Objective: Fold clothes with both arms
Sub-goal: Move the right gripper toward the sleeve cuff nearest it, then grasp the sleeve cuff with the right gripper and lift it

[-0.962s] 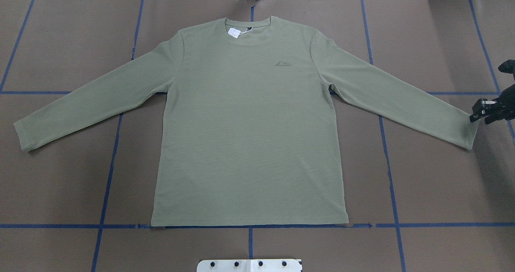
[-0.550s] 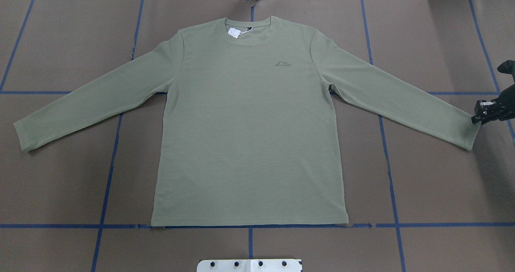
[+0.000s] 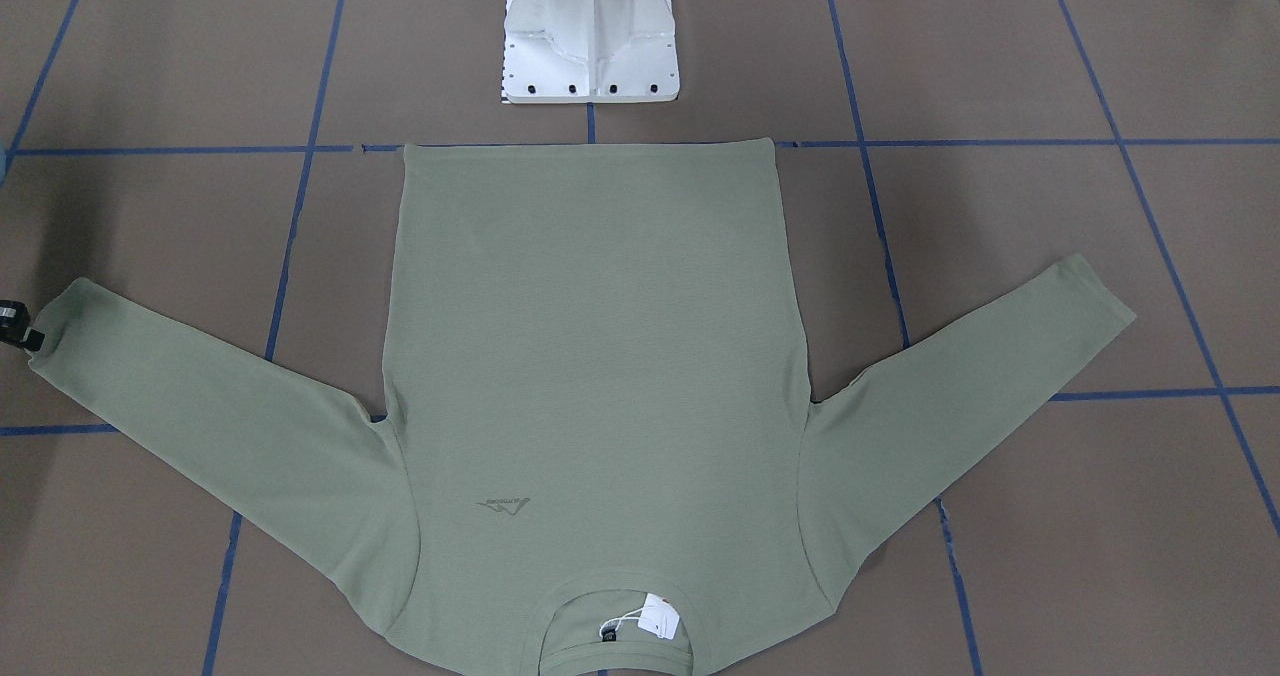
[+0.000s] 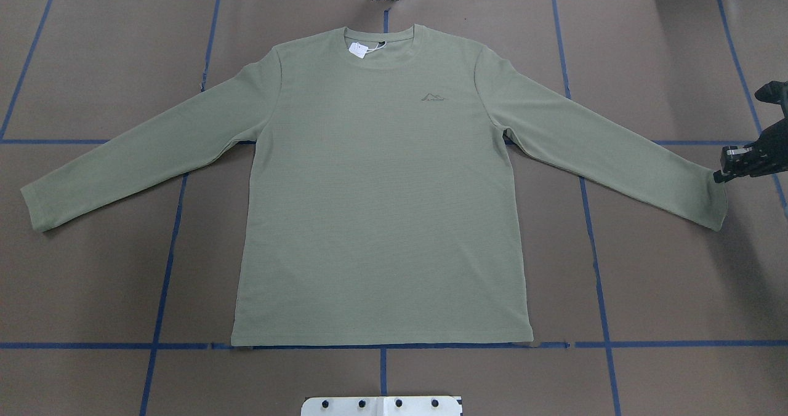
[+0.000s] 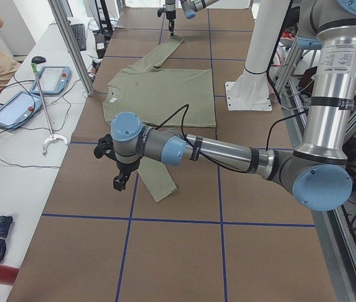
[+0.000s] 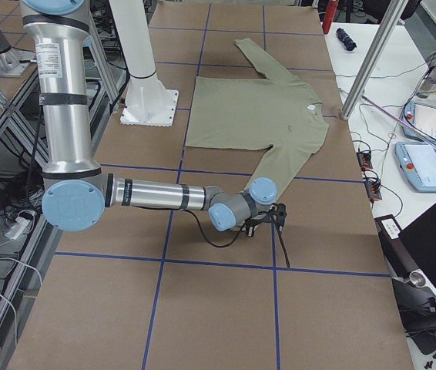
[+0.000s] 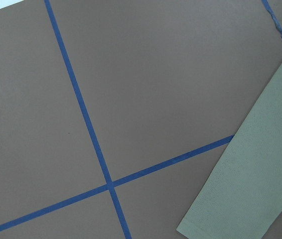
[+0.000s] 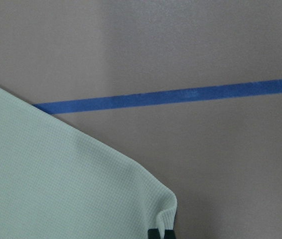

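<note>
Closest to the robot sits the white base (image 4: 381, 405) on the brown table (image 4: 677, 268). Just past it, the bottom edge of the green shirt (image 4: 381, 207) lies along a blue tape line (image 4: 92, 345). The shirt lies flat, front side up, in the middle of the table. Both long sleeves are spread out to the sides and slant back toward the robot.

About half way up the table, on the robot's right, the right claw (image 4: 719, 175) is at the far corner of the cuff on that side. Its black fingertips (image 8: 153, 233) are closed on that corner, and the cloth is puckered where they pinch it. The rest of that sleeve lies on the table.

On the robot's left, the left claw (image 5: 120, 182) hangs over bare table just beside the other cuff (image 4: 37, 210), not touching it. It is wide open.

Farther on is the small mountain logo (image 4: 434, 98) on the chest. Farthest away is the round neck, with a white paper tag (image 4: 357, 49) lying in it.
</note>
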### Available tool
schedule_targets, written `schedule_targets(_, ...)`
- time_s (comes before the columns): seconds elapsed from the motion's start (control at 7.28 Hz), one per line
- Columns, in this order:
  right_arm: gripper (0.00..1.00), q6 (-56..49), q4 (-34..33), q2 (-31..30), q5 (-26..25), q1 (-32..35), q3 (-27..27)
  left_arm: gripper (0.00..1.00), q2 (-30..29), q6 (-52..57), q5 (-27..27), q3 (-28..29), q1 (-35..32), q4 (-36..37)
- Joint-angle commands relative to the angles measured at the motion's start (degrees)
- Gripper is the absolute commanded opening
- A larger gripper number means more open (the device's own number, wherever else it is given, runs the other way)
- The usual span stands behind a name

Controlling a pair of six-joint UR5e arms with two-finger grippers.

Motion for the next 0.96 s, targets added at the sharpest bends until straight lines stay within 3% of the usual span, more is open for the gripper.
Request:
schedule_targets(0.0,0.0,7.92,-0.24,0.67,1.22,-0.73,6.36,1.0,0.02,0.02,-0.1,-0.15,0.0,-0.01)
schedule_targets(0.27,0.0,22.77,-0.24,5.92,1.32,-4.76,12.71,1.0,-0.07,0.02,-0.1,-0.15,-0.09,-0.01)
schedule_targets(0.55,0.0,40.6,-1.89,18.97,-1.91,-11.77,12.21,1.0,-0.24,0.02,-0.19,-0.32,-0.18,-0.01)
schedule_targets(0.82,0.0,44.11,-18.61,37.42,-8.07,-14.52,9.22,1.0,-0.68,-0.07,-0.1,-1.03,-0.27,-0.27)
